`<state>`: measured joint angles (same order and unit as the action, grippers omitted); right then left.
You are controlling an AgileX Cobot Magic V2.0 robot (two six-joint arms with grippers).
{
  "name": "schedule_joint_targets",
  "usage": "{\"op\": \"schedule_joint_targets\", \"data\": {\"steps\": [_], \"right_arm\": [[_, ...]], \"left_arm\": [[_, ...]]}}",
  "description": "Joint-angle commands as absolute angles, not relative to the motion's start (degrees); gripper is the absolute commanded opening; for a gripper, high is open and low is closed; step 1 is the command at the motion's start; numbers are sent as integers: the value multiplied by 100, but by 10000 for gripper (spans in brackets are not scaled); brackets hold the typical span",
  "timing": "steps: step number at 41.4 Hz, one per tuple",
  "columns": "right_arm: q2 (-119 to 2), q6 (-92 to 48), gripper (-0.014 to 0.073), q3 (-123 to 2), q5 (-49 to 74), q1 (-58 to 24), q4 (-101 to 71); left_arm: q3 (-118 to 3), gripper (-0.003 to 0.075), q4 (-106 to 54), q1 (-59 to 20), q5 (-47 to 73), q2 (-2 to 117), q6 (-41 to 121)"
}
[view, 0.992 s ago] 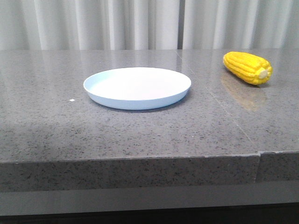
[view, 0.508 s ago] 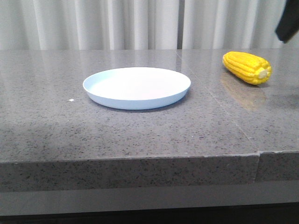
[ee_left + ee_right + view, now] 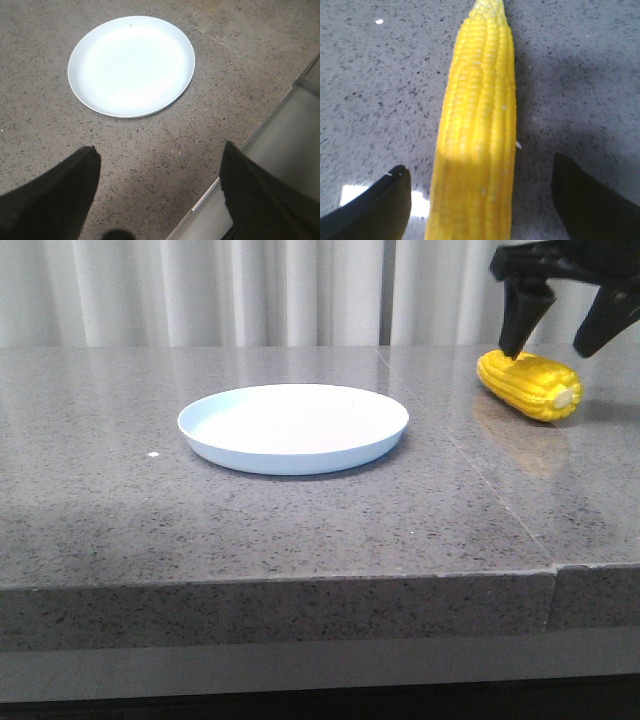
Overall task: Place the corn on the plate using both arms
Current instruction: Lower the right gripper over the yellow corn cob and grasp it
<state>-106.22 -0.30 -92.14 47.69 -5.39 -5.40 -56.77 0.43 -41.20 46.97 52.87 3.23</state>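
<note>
Corn (image 3: 529, 385): a glossy yellow ear lying on its side near the far right corner of the grey stone table (image 3: 300, 530), its pale stub end turned toward the front right. It rests on the bare stone, well apart from the plate.

Plate (image 3: 293, 427): a shallow, pale bluish-white round dish, empty, sitting in the middle of the table, somewhat toward the far edge. Nothing touches it.

Right gripper (image 3: 560, 335): black, poised directly above the corn with its fingers spread wide, one on each side of the ear. In the right wrist view the corn (image 3: 477, 130) runs straight up between the two dark fingers (image 3: 370, 207), with clear stone showing on both sides. The jaws straddle the ear but do not grip it yet. The spread looks chosen to clear the ear's width before closing across it.

Left gripper (image 3: 160, 200): not visible from the front; its own wrist view shows two dark fingertips held wide apart and empty, above the front part of the table, looking down at the plate (image 3: 131, 65).

Why the left arm waits: my guess is that it hangs back near the plate because the corn lies on the right arm's side.

Stage of the task: the pick has not happened. The corn is not yet lifted, and the plate is ready.
</note>
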Motion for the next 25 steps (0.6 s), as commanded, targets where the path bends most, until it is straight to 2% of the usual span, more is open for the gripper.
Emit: {"op": "schedule_joint_targets", "data": {"steps": [1,8,11,15,16,25], "right_arm": [[-10667,-69,603,-9711,4805,-550,-557],[-11042,-69,584,-10040,5096,-587,-557],[-11066,-69,480,-10094,5182,-603,-557],[-11054,-69,267,-10102,5183,-603,-557],[-11047,-69,240,-10102,5183,-603,-557],[-10858,-69,227,-10102,5209,-622,-557]], "left_arm": [[-5833,494,44,-4164,4323,5216,261],[-5833,494,44,-4164,4323,5216,261],[-5833,494,44,-4164,4323,5216,261],[-5833,494,44,-4164,4323,5216,261],[-5833,494,44,-4164,4323,5216,261],[-5833,494,44,-4164,4323,5216,261]]}}
